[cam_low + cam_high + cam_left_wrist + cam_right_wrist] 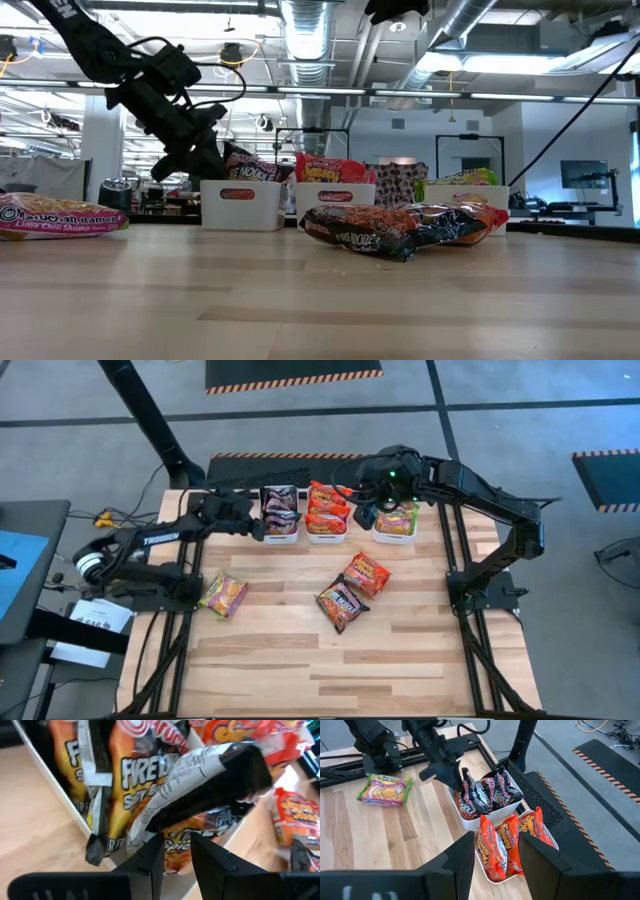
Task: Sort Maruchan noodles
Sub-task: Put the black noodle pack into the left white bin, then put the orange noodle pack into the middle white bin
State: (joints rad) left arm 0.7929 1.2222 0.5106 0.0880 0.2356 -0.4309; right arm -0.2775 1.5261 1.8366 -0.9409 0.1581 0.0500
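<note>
Three white bins stand in a row at the far middle: the left bin holds dark packets, the middle bin red-orange ones, the right bin green ones. My left gripper is at the left bin's near left corner, shut on a dark packet. My right gripper hovers open and empty above the gap between the middle and right bins. Three loose packets lie flat on the table: a green one, a red-orange one and a dark one. My left gripper has the dark packet by its near end, beside the crimped seam, between its two fingers. The fingers come slanting down from the table's left. The fingers themselves hide the exact place of contact. The packet slants up over the bin, above the packets standing in it.
The dark packets stand on edge in the left bin, the red-orange ones in the middle bin. The table's near half is bare wood. A black mat lies behind the bins.
</note>
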